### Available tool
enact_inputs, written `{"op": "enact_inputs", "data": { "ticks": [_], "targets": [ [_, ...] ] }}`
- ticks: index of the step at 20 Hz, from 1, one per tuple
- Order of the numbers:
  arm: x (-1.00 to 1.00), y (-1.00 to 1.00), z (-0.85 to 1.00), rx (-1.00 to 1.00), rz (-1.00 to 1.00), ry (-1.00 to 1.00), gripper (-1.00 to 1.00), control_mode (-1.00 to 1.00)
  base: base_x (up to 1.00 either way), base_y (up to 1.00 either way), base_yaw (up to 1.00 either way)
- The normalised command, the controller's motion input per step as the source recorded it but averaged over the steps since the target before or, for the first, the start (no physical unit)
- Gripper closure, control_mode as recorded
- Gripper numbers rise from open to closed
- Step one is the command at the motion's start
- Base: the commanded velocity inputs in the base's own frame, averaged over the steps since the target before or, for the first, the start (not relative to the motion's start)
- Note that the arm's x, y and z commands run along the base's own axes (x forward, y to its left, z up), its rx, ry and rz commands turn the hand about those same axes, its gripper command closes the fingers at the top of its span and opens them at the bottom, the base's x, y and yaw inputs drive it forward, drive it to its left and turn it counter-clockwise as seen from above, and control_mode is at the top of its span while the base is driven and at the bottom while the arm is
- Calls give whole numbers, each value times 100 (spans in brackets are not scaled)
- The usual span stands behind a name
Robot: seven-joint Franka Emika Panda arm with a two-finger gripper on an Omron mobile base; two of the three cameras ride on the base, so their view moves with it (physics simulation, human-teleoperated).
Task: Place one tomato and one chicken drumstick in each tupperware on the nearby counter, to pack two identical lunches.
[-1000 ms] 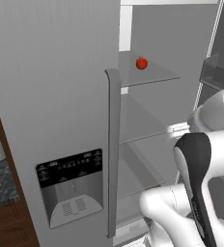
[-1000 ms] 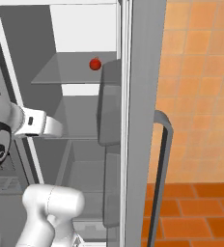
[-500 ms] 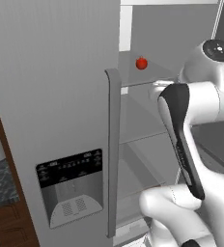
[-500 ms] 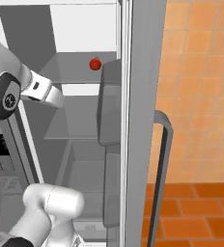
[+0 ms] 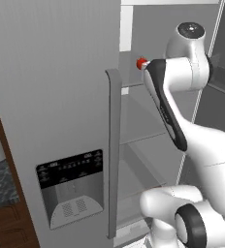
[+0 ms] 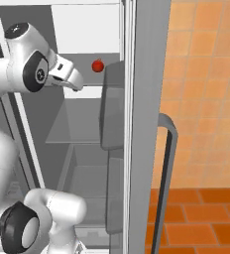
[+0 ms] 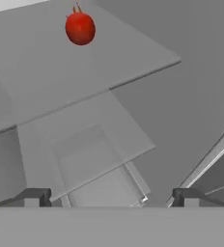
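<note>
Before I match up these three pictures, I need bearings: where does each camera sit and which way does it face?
Left base view: behind the arm's left, facing the open grey fridge; white arm rises at right.
Right base view: behind its right, facing the fridge shelves; arm at left.
Hand view: on the hand, looking along the open gripper at a glass shelf.
All three share the small round red tomato.

Red tomato (image 6: 97, 65) sits on the upper fridge shelf (image 6: 94, 92), just beside the white arm (image 6: 30, 69)

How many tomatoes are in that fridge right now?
1. A single red tomato sits on the upper glass shelf inside the open fridge, ahead of the open gripper. More could be hidden behind the fridge door or the arm.
</note>
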Motion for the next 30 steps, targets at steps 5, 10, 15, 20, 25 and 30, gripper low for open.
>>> {"op": "enact_inputs", "data": {
  "ticks": [5,10,15,20,25,30],
  "targets": [
    [100,-31,0,1,-4,8,-100,-100,0,0,0],
    [100,-3,0,1,0,1,-100,-100,0,0,0],
    [100,0,-3,0,0,0,-100,-100,0,0,0],
    [99,0,-18,0,0,-2,-100,-100,0,0,0],
    [82,0,-26,0,0,-8,-100,-100,0,0,0],
    [81,0,-24,0,0,-6,100,-100,0,0,0]
  ]
}}
